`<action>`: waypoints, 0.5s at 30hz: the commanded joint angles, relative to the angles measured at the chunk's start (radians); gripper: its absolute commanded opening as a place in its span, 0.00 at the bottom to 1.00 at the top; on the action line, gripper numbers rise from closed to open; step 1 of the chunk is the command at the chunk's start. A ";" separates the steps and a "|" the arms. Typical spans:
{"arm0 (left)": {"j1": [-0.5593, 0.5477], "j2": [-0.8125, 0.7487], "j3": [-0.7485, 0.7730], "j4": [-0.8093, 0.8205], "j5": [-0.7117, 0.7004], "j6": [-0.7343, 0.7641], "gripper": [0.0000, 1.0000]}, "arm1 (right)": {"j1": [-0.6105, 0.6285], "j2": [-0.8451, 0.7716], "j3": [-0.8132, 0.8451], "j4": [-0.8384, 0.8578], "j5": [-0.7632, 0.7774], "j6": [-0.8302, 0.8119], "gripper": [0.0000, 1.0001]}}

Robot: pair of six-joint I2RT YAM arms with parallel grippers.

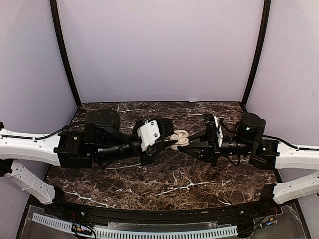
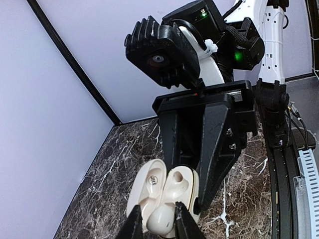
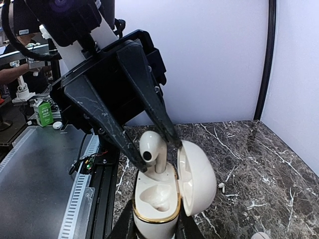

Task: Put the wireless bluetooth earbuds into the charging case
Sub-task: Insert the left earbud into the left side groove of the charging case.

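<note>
left gripper [image 2: 158, 220] pinched one earbud [image 3: 151, 145], stem down at the mouth of the open charging case [image 3: 155, 209] | right gripper [image 3: 155, 230] clamped the charging case, lid [image 3: 197, 174] swung aside | risk: stem looked off its well, so early release could drop it onto the table [image 3: 249, 164]; pushing could twist the case loose

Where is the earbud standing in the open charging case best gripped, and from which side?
Take the earbud by its rounded head, from above, leaning away from the lid. Its stem points down into the charging case, so only the head is exposed, and the raised lid crowds the other side. The left gripper holds it that way.
</note>
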 commanded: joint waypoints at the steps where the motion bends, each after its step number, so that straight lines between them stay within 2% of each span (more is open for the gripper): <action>1: -0.005 -0.023 0.009 -0.015 -0.001 -0.011 0.22 | -0.016 -0.031 0.002 0.090 -0.005 0.013 0.00; 4: -0.004 -0.024 0.013 -0.015 -0.004 -0.012 0.22 | -0.020 -0.029 0.000 0.099 -0.015 0.013 0.00; 9: -0.004 -0.017 0.022 -0.020 -0.011 -0.020 0.38 | -0.021 -0.021 0.000 0.102 -0.032 0.013 0.00; 15: -0.005 -0.032 0.022 0.000 -0.013 -0.035 0.41 | -0.021 -0.024 -0.004 0.104 -0.041 0.013 0.00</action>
